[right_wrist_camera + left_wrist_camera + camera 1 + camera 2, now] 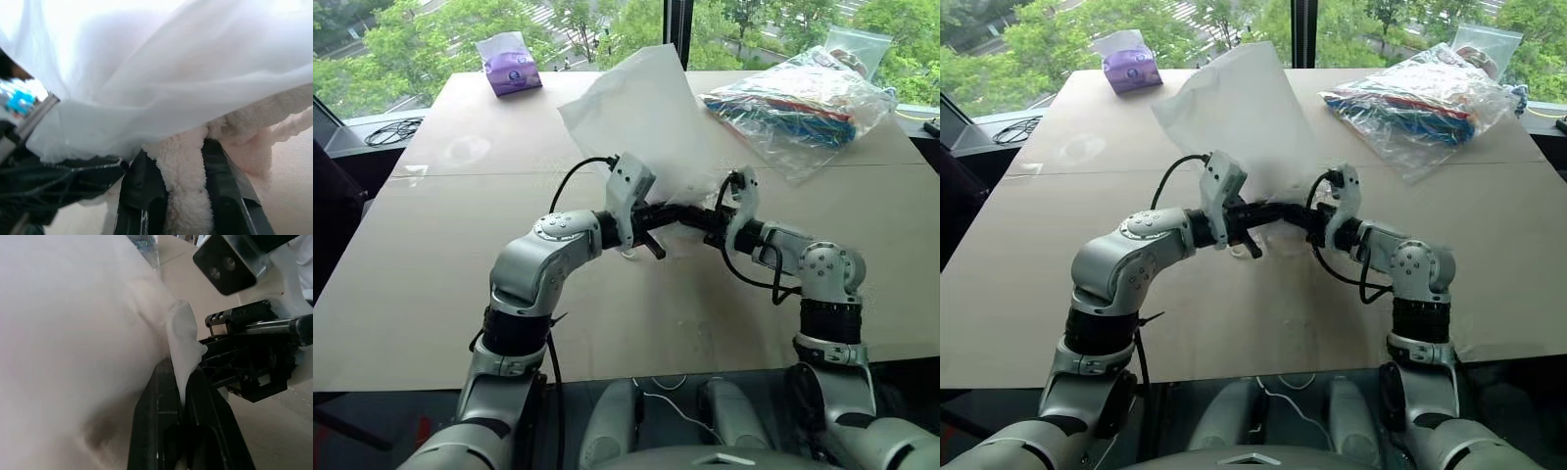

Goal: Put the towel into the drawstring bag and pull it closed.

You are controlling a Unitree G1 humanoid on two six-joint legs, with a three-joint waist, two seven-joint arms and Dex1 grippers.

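Table: beige, by window | left tool clamps drawstring bag | right tool clamps towel

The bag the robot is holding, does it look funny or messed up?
A bit. The drawstring bag sticks up crooked in the air instead of hanging open. The left gripper pinches just a crumpled bit of its edge. The right gripper grips the towel under the bag. Nothing looks torn or spilled.

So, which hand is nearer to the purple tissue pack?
Left. The left hand holds the drawstring bag at mid-table, on the side of the tissue pack; the right hand, gripping the towel, is farther away.
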